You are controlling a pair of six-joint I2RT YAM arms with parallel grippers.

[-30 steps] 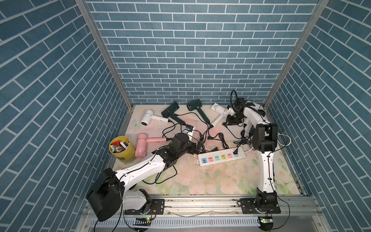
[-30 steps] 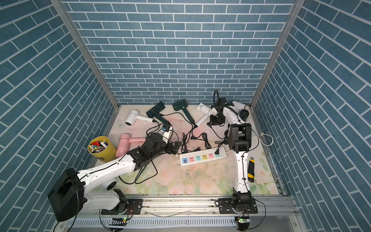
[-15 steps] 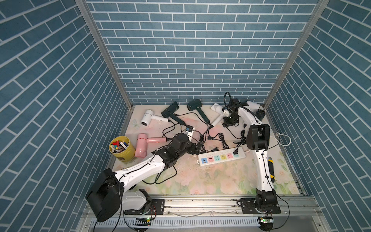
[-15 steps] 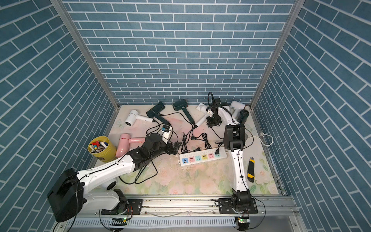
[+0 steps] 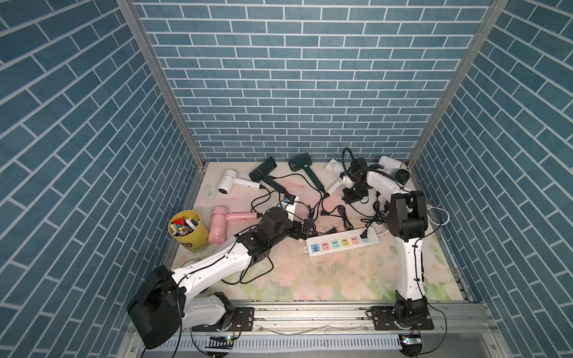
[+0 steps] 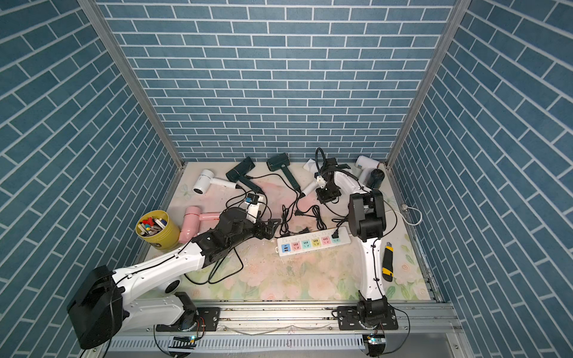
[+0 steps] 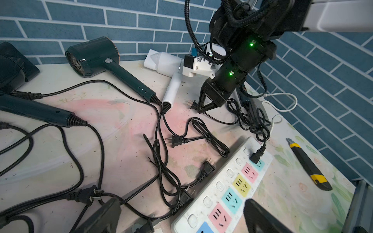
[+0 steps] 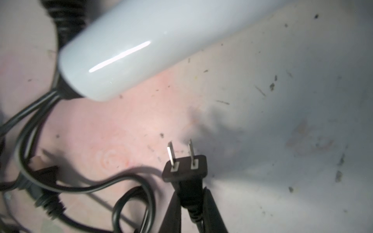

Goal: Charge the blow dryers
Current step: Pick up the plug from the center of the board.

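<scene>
Step in hand is looking like plug pickup. The right gripper (image 7: 201,110) is sitting low at the back of the mat (image 5: 341,279), jaws clenching the neck of one black plug (image 8: 185,167); its prongs are sticking out ahead, just beside the handle of a white dryer (image 7: 173,88); which dryer this cord is feeding, I cannot tell. The left gripper (image 7: 181,211) is hanging over the near end of the power strip (image 7: 217,186), jaws released wide, grasping nothing.

Next move, as I am judging it: carrying the held plug across to the strip, turning the prongs down, lining them up with a free socket and pressing in; cords (image 7: 212,139) are tangling in between, so slack may be dragging; the left arm is probably needing to pin the strip.

Counting now:
- Dryers: seven in both top views, all lying along the back and left of the mat, apart from the strip.
  - White: three, the others being (image 5: 228,183) and (image 5: 389,162).
  - Dark dryers: three (image 5: 263,169) (image 5: 299,162) (image 5: 403,177), the last showing only a round head in the back right corner.
  - Pink dryer: one (image 5: 218,226).
- Plugs: one seated plug (image 7: 256,157) in the end teal socket; one held; six loose plugs (image 7: 174,140) lying in the left wrist view.
- Strip: one, with five coloured sockets plus a blue USB face; four sockets free.
- Yellow cup: one (image 5: 201,238).
- Utility knife: one (image 6: 387,260).
</scene>
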